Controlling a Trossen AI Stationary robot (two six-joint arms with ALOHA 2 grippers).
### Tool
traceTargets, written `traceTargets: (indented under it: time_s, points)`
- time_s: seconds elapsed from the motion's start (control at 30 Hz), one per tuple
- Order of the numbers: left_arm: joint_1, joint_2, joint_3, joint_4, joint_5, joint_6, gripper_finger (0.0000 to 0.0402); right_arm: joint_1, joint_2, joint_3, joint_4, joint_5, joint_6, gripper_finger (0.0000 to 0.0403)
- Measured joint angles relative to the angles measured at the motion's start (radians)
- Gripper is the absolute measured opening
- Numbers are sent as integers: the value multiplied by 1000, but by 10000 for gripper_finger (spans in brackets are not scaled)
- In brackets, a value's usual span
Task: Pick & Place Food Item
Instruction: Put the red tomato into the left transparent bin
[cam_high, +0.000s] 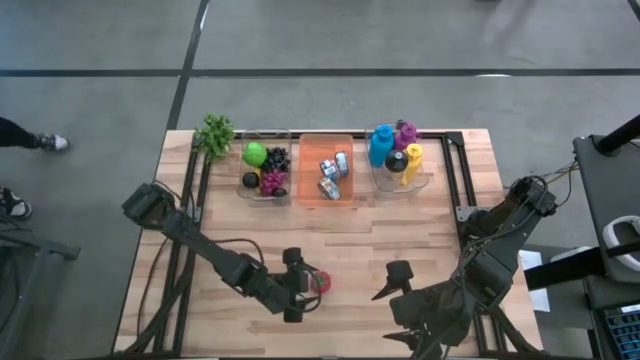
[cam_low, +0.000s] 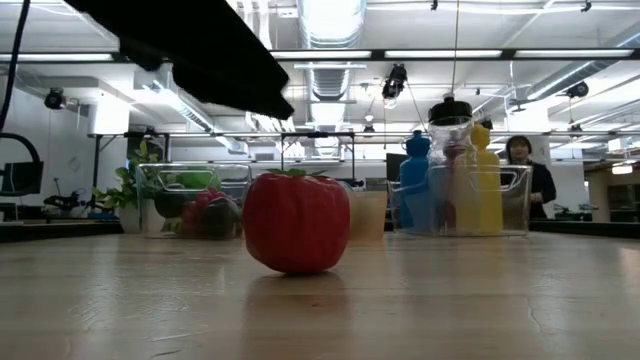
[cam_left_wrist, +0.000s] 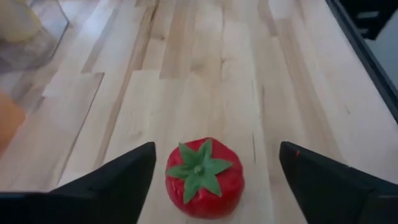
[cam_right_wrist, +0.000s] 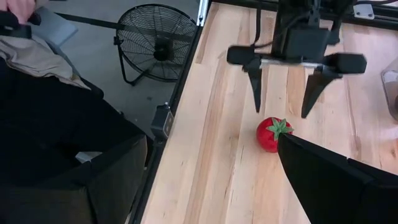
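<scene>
The red tomato (cam_high: 319, 282) sits on the wooden table (cam_high: 400, 230) near its front edge, stem up, well apart from the three bins at the back: the fruit bin (cam_high: 265, 168), the orange bin of cans (cam_high: 327, 169) and the bottle bin (cam_high: 399, 160). The left gripper (cam_high: 297, 285) is spread wide, and in the left wrist view its two dark fingers (cam_left_wrist: 118, 180) stand on either side of the tomato (cam_left_wrist: 204, 178) without touching it. The right wrist view shows those fingers raised with their tips above and slightly behind the fruit, so the tomato looks free on the wood, though from overhead the arm hides part of it and contact there is hard to rule out. The right gripper (cam_high: 398, 282) waits near the front of the table, also spread wide and empty. The risk from here is the fruit's roundness: a finger brushing it on the way down could roll it toward the front edge, and an off-centre pinch could squeeze it out sideways. A descent that stops too high would close only on the leafy cap.
</scene>
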Motion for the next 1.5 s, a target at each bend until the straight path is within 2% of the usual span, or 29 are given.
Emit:
traceTargets:
  time_s: [0.23,0.43,0.7,1.5]
  points:
    - [41,84,0,77,-1,-72,397,0,0,0,-1,0,0,359]
    - [55,120,0,92,-1,-141,389,0,0,0,-1,0,0,359]
    - [61,177,0,104,-8,-178,399,0,0,0,-2,0,0,359]
    - [68,180,0,47,-8,-178,381,0,0,0,-1,0,0,359]
